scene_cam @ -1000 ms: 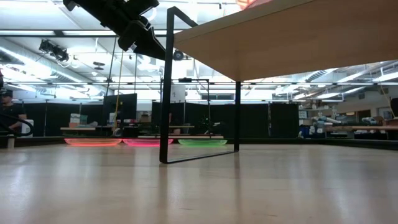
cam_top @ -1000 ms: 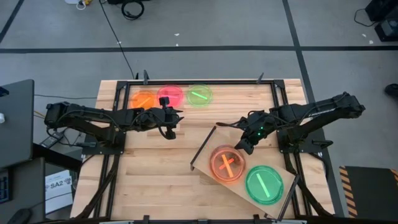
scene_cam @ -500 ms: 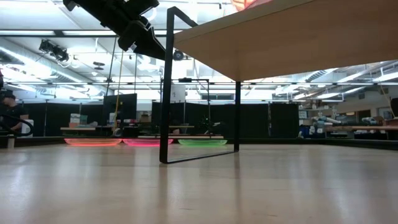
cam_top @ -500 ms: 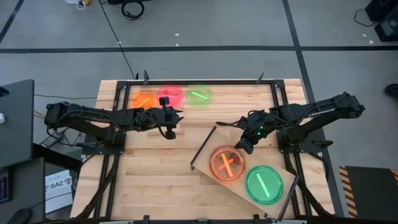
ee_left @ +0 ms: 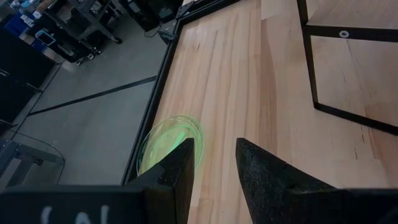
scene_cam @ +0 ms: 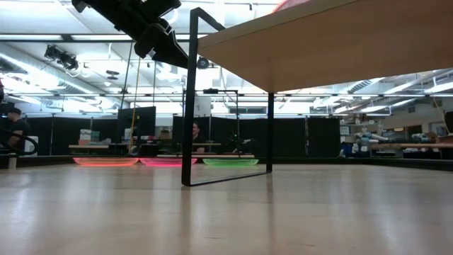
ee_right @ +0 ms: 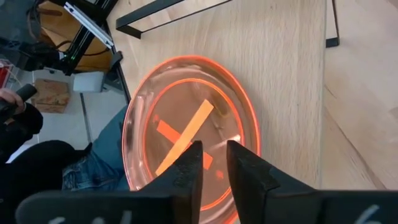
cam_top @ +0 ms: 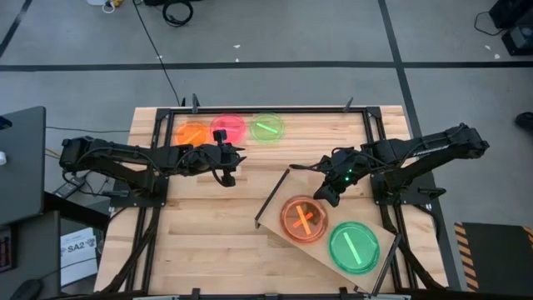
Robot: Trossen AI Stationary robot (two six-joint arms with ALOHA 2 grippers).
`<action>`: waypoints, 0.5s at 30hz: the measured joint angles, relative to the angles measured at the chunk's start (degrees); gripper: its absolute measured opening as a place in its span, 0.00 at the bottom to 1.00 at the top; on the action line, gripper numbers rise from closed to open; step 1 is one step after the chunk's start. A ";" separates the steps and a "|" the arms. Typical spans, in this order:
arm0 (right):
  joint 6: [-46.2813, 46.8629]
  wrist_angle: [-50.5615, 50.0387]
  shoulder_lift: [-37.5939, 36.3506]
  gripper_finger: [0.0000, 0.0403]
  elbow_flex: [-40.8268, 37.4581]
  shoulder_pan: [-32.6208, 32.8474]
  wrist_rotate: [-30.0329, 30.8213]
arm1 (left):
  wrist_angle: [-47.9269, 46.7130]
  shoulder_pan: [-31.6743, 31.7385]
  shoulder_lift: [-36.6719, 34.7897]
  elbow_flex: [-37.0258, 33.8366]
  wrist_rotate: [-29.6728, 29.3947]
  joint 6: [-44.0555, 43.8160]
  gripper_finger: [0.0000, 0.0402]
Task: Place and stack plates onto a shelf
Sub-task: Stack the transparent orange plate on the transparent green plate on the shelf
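Observation:
Two orange plates [cam_top: 303, 219] lie stacked on the tilted shelf [cam_top: 290, 187], their streaks forming a cross, with a green plate [cam_top: 354, 247] beside them. My right gripper [cam_top: 321, 198] stands over the stack's far rim. In the right wrist view its fingers [ee_right: 214, 158] are open by a narrow gap above the orange plates [ee_right: 186, 124]. An orange plate [cam_top: 192, 133], a pink plate [cam_top: 227, 128] and a green plate [cam_top: 267, 127] rest flat along the table's far edge. My left gripper [cam_top: 226, 175] waits near them, narrowly open [ee_left: 214, 152], touching nothing. My right gripper points down and slanting at the orange stack from the table's far right side. Whether its fingertips [ee_right: 189, 165] touch the top plate, I cannot tell. The stack lies flat on the shelf board [ee_right: 286, 74].
The shelf stands on thin black legs [scene_cam: 191, 106], its board [scene_cam: 340, 42] high above the tabletop, set askew at the near right. A black frame rims the table. People show beyond the table [scene_cam: 14, 127], and a person's hand and legs [ee_right: 25, 124] show in the right wrist view.
In the low view an orange rim that showed above the shelf board's edge has sunk almost out of sight. Both arms have kept still.

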 joint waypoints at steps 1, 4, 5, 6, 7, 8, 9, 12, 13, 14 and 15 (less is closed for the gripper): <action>0.00 0.00 0.00 0.20 0.00 0.00 0.22 | 0.01 0.00 0.00 0.00 -0.01 0.00 0.31; 0.00 0.00 0.00 0.24 0.00 -0.02 0.34 | 0.00 0.00 0.00 0.00 -0.01 0.00 0.31; 0.00 0.00 0.00 0.25 0.00 -0.02 0.35 | 0.02 0.00 0.00 0.00 0.01 0.00 0.31; 0.00 0.00 0.00 0.26 0.00 0.00 0.35 | 0.02 0.00 0.00 0.00 -0.01 0.00 0.31; 0.00 0.00 0.00 0.27 0.00 0.00 0.35 | -0.01 0.00 0.00 0.00 -0.01 0.00 0.31; 0.00 0.00 0.00 0.27 0.00 -0.02 0.37 | 0.02 0.00 0.00 0.00 -0.01 0.00 0.31; 0.00 0.00 0.00 0.28 0.00 -0.02 0.39 | 0.02 0.00 0.00 0.00 -0.01 0.00 0.31; 0.00 0.00 0.00 0.29 0.00 0.00 0.39 | 0.01 0.00 0.00 0.00 0.00 0.00 0.31; 0.00 0.00 0.00 0.29 0.00 -0.02 0.39 | 0.00 0.00 0.00 0.00 -0.01 0.00 0.31; 0.00 0.00 0.00 0.29 0.00 -0.02 0.39 | -0.01 0.00 0.00 0.00 -0.01 0.00 0.31; 0.00 0.00 0.00 0.29 0.00 -0.02 0.39 | -0.01 0.00 0.00 0.00 -0.10 0.00 0.31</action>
